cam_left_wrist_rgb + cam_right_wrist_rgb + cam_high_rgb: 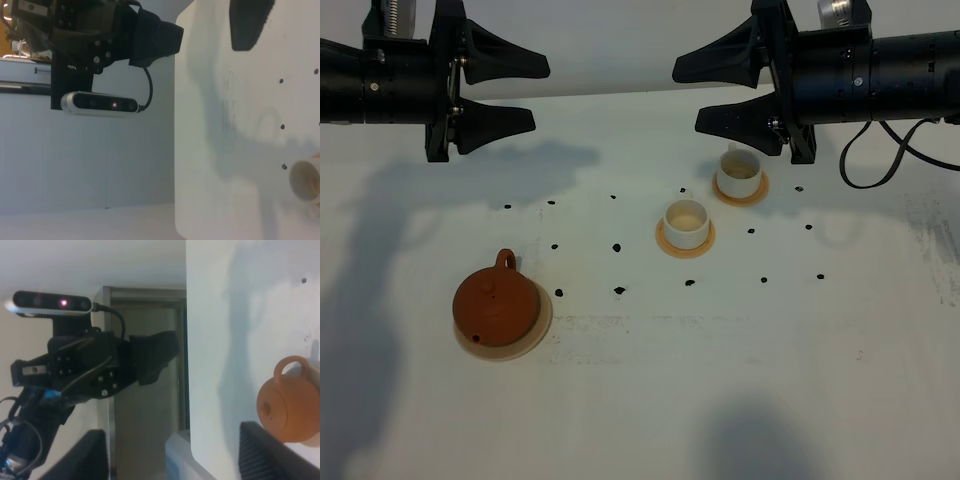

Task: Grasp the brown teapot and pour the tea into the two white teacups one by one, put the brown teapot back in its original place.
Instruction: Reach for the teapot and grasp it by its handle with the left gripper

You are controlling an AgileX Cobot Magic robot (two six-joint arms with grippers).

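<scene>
The brown teapot (495, 305) sits on its beige disc coaster (532, 338) at the front left, handle pointing away; the right wrist view shows the teapot (287, 407) too. Two white teacups stand on orange-tan coasters right of centre, one nearer (687, 222) and one farther back (738, 168). The nearer cup's inside looks pale tan; I cannot tell whether that is tea. My left gripper (533, 92) hangs open at the back left, well above and behind the teapot. My right gripper (686, 97) is open at the back right, just behind the far cup. Both left fingers show.
Several small black marks (619, 290) dot the white tabletop (720, 380) between teapot and cups. A black cable (868, 172) loops down from the right arm at the back right. The table's far edge runs just behind both grippers.
</scene>
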